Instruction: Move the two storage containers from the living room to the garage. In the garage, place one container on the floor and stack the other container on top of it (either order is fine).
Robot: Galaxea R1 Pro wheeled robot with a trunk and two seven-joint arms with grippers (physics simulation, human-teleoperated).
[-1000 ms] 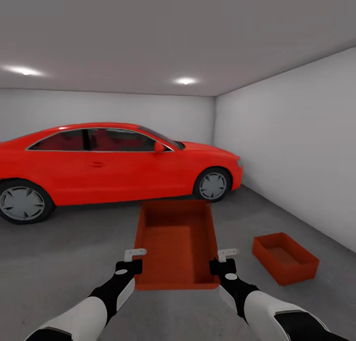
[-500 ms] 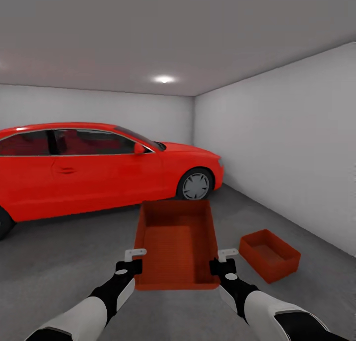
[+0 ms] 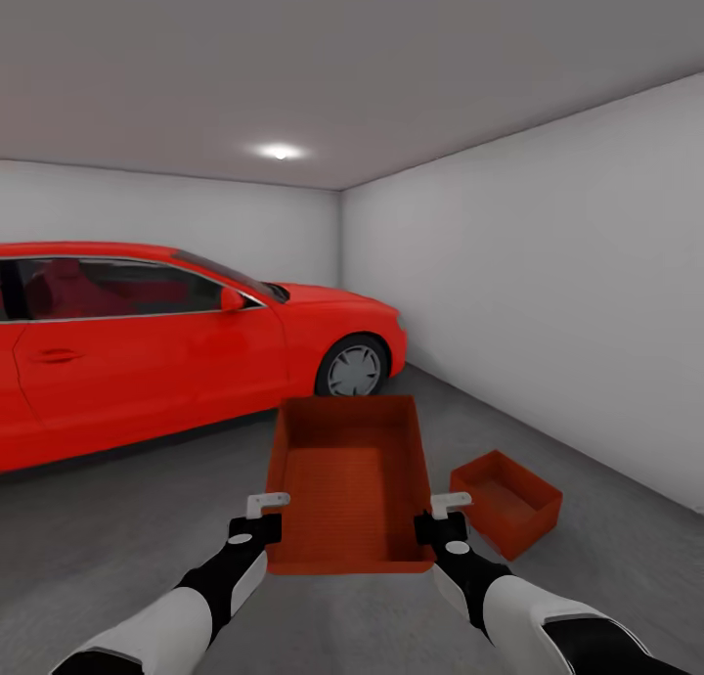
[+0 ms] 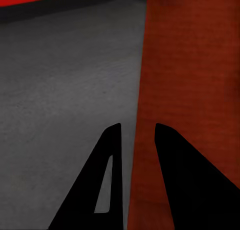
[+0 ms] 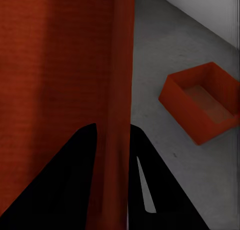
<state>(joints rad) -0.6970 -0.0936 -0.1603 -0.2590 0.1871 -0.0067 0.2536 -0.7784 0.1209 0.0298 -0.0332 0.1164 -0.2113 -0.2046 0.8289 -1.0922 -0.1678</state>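
Garage floor (image 3: pixel 117 518) is sliding left as the robot's turning right, so the second storage container (image 3: pixel 506 501) is shifting left in view. Left tool (image 3: pixel 256 520) and right tool (image 3: pixel 438 518) are each pinching a side wall of the carried storage container (image 3: pixel 348 479).

I had the held storage container (image 3: pixel 350 479) straight ahead of me, above the floor (image 3: pixel 147 518), with my left gripper (image 3: pixel 262 517) on its left wall near the front corner and my right gripper (image 3: pixel 442 515) on its right wall, each wall between that gripper's fingers. The second storage container (image 3: pixel 506 502) sat on the floor just to the right of the held one, near the right-hand wall (image 3: pixel 548 284). The car (image 3: pixel 176 337) stood behind both, to the left, before the back wall (image 3: pixel 196 215).
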